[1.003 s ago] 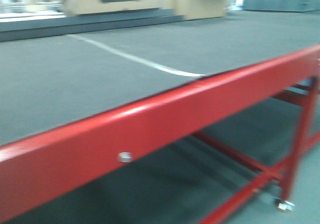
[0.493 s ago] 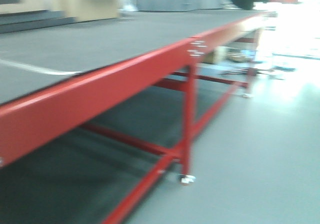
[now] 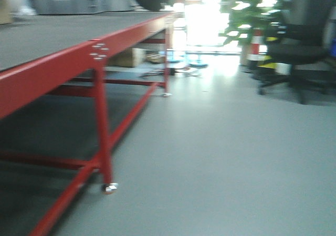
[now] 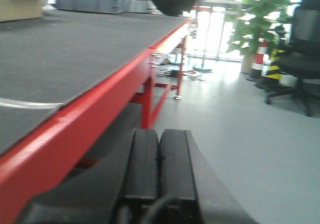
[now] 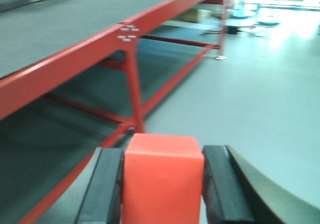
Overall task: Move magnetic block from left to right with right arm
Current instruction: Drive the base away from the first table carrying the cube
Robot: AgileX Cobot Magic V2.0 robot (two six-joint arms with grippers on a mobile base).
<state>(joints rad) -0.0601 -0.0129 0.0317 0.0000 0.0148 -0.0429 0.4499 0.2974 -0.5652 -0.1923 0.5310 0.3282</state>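
Right end effector (image 5: 165, 186) pinches the magnetic block (image 5: 163, 171); red table leg (image 5: 134, 92) stands ahead left.

The front view sits low, near the height of the counter's (image 3: 47, 73) red rim. It looks along that rim toward a bright doorway (image 3: 202, 15) at 12 o'clock. The counter runs off at 9 o'clock and the floor (image 3: 220, 157) fills 3 to 6 o'clock.

The left wrist view rides just behind the left claw (image 4: 159, 134), close at 6 o'clock, and faces the same way from slightly above the rim.

The right wrist view rides behind the right claw (image 5: 162, 150). Its red block (image 5: 163, 184) fills 6 o'clock, and the view tilts more toward the floor.

All three share the rim, a leg (image 3: 102, 131) and the floor. The front and left wrist views also share the plant (image 3: 252, 10) and chair (image 3: 299, 52) near 1 o'clock.
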